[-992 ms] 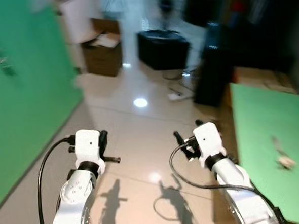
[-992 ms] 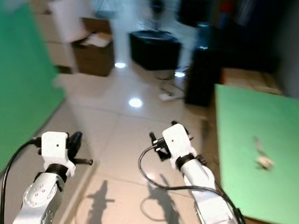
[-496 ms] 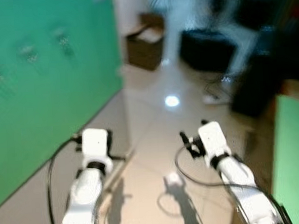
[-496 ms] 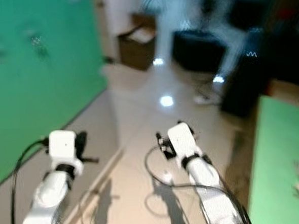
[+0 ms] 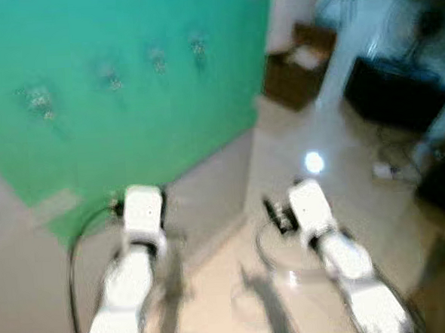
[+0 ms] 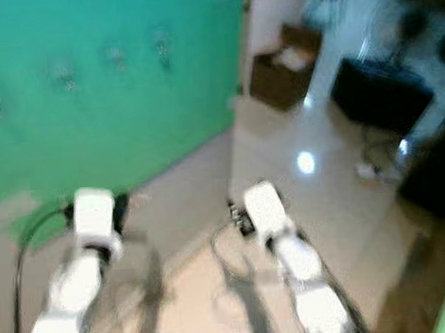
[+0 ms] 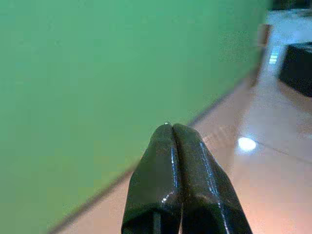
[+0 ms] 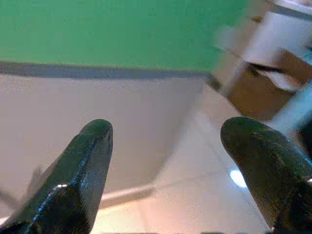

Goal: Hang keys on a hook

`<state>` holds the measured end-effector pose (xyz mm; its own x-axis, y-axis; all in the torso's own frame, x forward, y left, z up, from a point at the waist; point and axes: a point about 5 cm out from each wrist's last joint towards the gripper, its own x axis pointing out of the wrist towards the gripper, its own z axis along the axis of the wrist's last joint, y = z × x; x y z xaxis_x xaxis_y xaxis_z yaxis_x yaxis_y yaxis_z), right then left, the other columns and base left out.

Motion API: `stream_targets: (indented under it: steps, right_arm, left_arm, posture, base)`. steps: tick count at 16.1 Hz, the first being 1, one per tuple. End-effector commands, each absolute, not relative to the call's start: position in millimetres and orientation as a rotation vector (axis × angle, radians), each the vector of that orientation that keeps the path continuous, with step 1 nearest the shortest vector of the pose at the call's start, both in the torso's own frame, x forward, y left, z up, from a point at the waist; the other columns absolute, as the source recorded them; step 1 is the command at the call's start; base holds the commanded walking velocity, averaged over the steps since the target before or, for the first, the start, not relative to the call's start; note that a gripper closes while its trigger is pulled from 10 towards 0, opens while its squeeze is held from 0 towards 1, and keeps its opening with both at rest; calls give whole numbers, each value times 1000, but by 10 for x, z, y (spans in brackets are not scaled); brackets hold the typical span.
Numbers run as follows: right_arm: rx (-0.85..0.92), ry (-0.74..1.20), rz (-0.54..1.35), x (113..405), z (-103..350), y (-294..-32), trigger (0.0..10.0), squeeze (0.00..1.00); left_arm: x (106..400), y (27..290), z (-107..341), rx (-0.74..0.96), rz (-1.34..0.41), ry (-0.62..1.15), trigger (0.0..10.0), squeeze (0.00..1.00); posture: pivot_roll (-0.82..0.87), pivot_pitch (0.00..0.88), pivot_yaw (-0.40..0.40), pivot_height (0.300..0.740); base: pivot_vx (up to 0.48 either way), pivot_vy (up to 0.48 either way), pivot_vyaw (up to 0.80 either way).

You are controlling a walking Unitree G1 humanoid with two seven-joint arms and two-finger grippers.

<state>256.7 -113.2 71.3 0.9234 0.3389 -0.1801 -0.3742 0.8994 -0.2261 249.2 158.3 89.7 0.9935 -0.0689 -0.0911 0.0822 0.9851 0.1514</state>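
Green wall panel (image 5: 113,105) on my left, small blurred hooks (image 5: 155,59) in row across it; cannot tell if anything hangs on them. Keys not made out. My left gripper (image 7: 171,127) raised in front of panel's lower edge, fingers pressed together, nothing between them. My right gripper (image 8: 165,141) beside it over glossy tiled floor (image 5: 335,152), fingers wide apart, holding nothing. Brown cardboard box (image 5: 296,75) farther right on floor, then black case (image 5: 395,92). Head views blurred.
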Motion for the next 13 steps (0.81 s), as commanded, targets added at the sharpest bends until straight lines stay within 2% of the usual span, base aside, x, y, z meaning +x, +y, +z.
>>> stream_targets:
  steps: [1,10,13]
  right_arm:
    - [-283,133,362,2588,721,-1191,10000,0]
    - [-286,102,394,2689,777,-1121,10000,0]
    - [-279,92,399,2706,786,-1082,10000,0]
  left_arm:
    - [2501,1547,932,150,-73,64,10000,0]
    - [2539,1608,1031,171,-6,16,10000,0]
    - [2578,1617,1118,131,1,-25,10000,0]
  posture:
    - [-51,14,-43,740]
    - [-36,6,-56,740]
    - [-37,1,-47,740]
  base:
    - [0,-352,800]
    - [0,-357,800]
    - [0,0,800]
